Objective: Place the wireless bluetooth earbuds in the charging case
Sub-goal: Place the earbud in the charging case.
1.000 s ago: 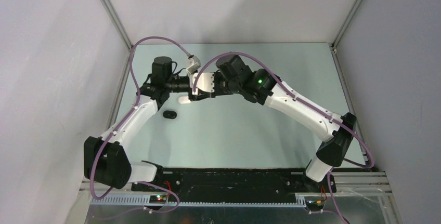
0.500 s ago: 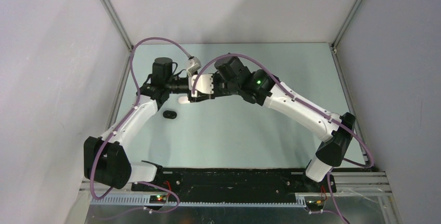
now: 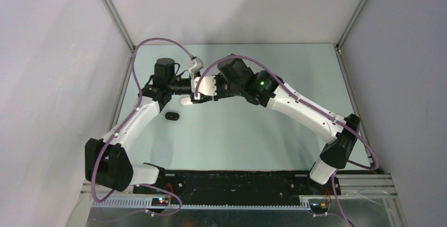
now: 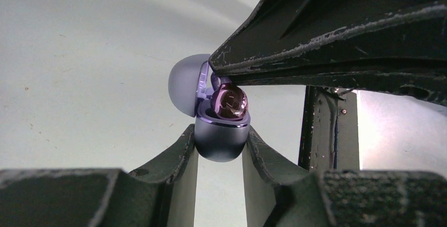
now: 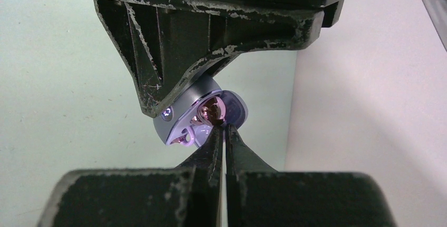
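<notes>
Left wrist view shows my left gripper (image 4: 220, 133) pinching the open lavender charging case (image 4: 219, 149), with a purple earbud (image 4: 230, 103) in its well. My right gripper (image 5: 223, 132), pressed together, touches that bud. Nothing has moved this past second, so I judge it is nearly seated.

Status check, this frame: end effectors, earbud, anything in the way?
Left end effector clamped on lavender charging case, lid open. Right end effector shut, tips at purple earbud in the case. No obstruction seen.
</notes>
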Controlling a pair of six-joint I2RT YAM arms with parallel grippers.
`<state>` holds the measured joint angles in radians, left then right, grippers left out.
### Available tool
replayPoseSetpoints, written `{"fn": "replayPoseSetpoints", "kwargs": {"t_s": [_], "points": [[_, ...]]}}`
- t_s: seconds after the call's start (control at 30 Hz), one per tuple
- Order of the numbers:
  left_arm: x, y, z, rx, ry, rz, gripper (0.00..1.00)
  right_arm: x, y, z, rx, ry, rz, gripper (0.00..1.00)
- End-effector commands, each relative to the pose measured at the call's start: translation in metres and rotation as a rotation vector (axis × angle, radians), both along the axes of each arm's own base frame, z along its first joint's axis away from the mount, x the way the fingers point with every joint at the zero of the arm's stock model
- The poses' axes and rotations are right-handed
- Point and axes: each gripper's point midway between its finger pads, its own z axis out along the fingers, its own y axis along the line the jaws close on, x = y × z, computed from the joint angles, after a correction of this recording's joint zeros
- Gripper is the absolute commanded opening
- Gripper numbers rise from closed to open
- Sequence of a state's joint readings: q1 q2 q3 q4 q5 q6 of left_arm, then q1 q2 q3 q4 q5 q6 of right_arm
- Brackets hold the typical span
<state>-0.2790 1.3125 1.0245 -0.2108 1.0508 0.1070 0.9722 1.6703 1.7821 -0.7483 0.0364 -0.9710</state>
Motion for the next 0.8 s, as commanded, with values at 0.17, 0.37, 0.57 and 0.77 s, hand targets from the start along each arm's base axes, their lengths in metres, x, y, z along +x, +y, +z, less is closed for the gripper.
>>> {"fn": "replayPoseSetpoints", "kwargs": {"t_s": [0.17, 0.37, 0.57, 0.77], "points": [[0.0057, -0.0020, 0.0210, -0.034, -0.053, -0.004, 0.00, -0.0023, 0.0098, 0.0201, 0.045, -0.035, 0.024, 0.00], [0.0085, -0.0014, 0.0202, -0.023, -0.053, 0.006, 0.00, -0.0018, 0.0083, 0.0215, 0.065, -0.020, -0.005, 0.07], [0.0088, -0.0015, 0.0206, -0.024, -0.056, 0.005, 0.00, -0.0006, 0.0073, 0.0220, 0.070, -0.012, -0.008, 0.07], [0.0100, -0.0016, 0.0206, -0.026, -0.058, 0.005, 0.00, -0.0030, 0.0070, 0.0203, 0.071, 0.011, -0.003, 0.08]]}}
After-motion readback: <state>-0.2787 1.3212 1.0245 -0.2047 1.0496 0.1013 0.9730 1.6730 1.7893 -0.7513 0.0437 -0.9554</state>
